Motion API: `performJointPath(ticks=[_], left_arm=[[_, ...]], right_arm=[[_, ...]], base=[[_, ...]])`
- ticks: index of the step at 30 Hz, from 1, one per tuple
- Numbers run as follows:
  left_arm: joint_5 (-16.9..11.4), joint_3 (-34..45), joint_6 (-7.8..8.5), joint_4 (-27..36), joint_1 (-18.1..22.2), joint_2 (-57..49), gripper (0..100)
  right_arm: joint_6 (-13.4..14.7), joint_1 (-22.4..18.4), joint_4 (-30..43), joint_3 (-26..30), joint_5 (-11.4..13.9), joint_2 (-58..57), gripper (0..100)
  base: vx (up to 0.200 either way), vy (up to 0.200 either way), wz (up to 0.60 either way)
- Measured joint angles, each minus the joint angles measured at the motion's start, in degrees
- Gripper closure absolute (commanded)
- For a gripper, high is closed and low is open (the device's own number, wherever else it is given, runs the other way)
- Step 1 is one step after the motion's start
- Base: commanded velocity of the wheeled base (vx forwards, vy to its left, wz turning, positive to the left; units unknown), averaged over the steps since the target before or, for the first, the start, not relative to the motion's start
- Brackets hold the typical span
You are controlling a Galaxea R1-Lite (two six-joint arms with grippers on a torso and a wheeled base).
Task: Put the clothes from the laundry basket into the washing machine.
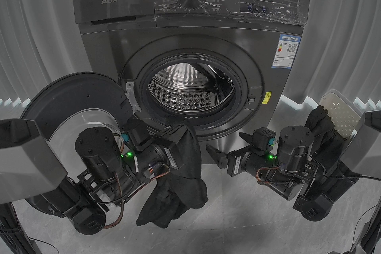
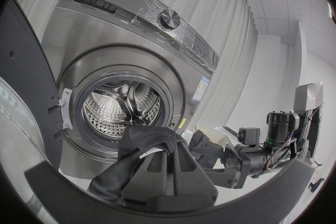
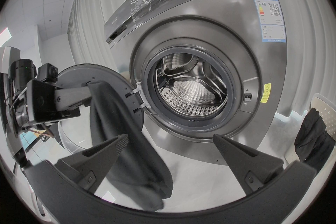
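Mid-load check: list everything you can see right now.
washing machine: one, dark grey, centre
door: one, dark, swung open to the robot's left
drum: one, silver, nothing seen inside
garment: one, black, hanging before the opening from the left pincer
basket: one, white, right of the machine
clothes: dark heap, draped over the basket rim
curtain: pale grey, behind the machine
left pincer: shut on the garment
right pincer: open, empty, low before the machine

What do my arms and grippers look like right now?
The left arm and right arm are black, with cylindrical joints, grey angular shells, green lights and brown cables. The left gripper and right gripper have dark wedge-shaped fingers. A small black camera sits on each wrist.
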Motion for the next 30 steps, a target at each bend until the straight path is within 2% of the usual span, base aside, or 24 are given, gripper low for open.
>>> performJointPath(ticks=[4,10,16,30], left_arm=[[1.55,-0.85,0.69,0.0,0.72,0.68,100],[2.13,-1.6,1.12,0.0,1.08,1.57,100],[2.13,-1.79,1.12,0.0,1.07,1.76,100],[2.05,-2.54,1.05,-0.17,0.59,1.73,100]], right_arm=[[-0.12,0.91,-0.16,1.69,1.99,-0.74,0],[-0.67,2.62,-2.19,3.56,5.3,-1.33,0],[-1.3,3.97,-2.55,2.79,5.57,-0.55,0],[-1.3,5.32,-3.39,-5.45,4.95,4.72,0]], base=[[0.0,0.0,0.0],[0.0,0.0,0.0],[0.0,0.0,0.0],[0.0,0.0,0.0]])
